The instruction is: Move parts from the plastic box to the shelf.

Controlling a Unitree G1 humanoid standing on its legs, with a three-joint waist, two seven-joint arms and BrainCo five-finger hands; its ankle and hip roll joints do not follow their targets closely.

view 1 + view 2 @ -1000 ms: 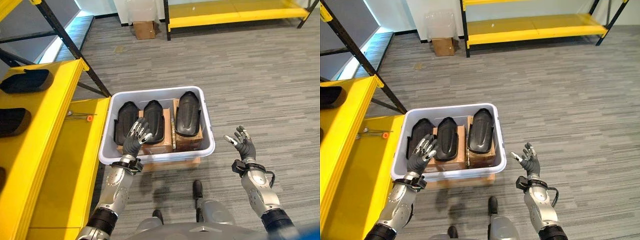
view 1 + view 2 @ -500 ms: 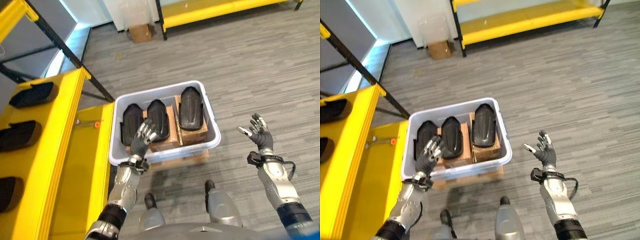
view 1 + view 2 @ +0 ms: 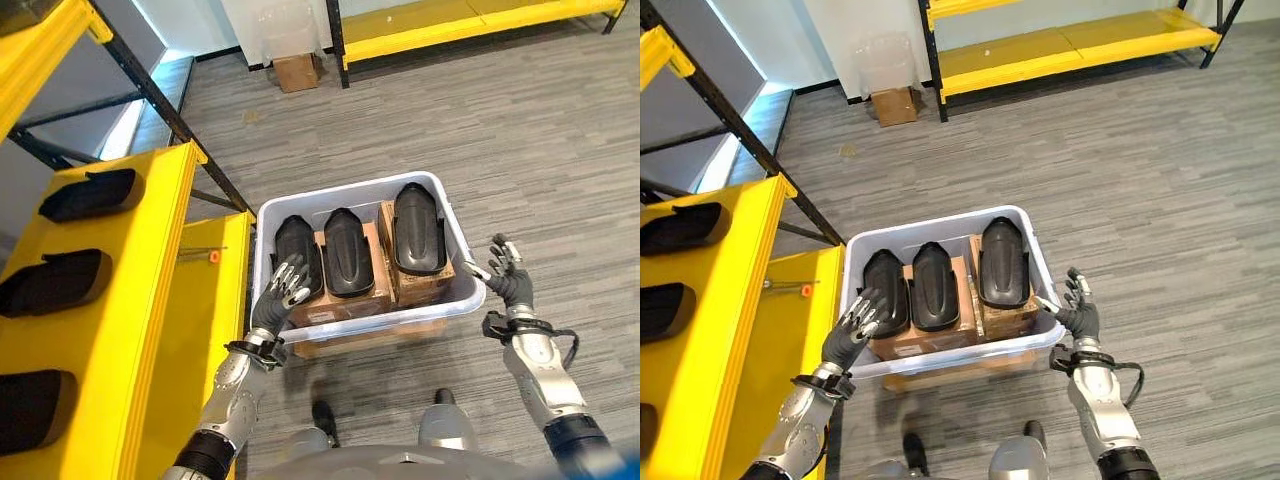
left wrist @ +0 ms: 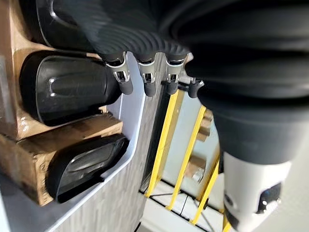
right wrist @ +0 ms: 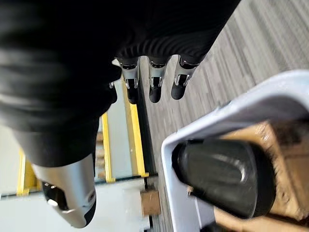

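Where the yellow shelf [image 3: 150, 330] runs down the left edge of the left eye view, three black parts [image 3: 90, 195] lying on its upper level, one above another from upper left to lower left, with a small orange-tipped tool [image 3: 205, 257] on the lower level just left of the box. Left of centre, low in the frame, the left hand [image 3: 277, 300] raised at the near left corner of the plastic box [image 3: 455, 262], fingers spread and straight, clamped on nothing, fingertips over the rim by the leftmost part; touching or not, cannot tell. At centre, the pale grey box on the floor, three more black parts inside in a row: the left one [image 3: 295, 254] against the left wall, the middle one [image 3: 349, 264] on a brown carton [image 3: 350, 300], the right one [image 3: 418, 227] sitting higher on a second carton [image 3: 425, 282]. Right of the box, just beside its near right corner, the right hand [image 3: 507, 283] with fingers apart and relaxed, holding nothing, palm turned toward the box wall. In the right wrist view, straight fingers [image 5: 152, 79] with grey floor beyond and the box's white rim [image 5: 227, 116] beside them. Upper centre, a small cardboard box [image 3: 297, 70] on the grey floor [image 3: 540, 130], and along the top right, another low yellow shelf [image 3: 460, 25].
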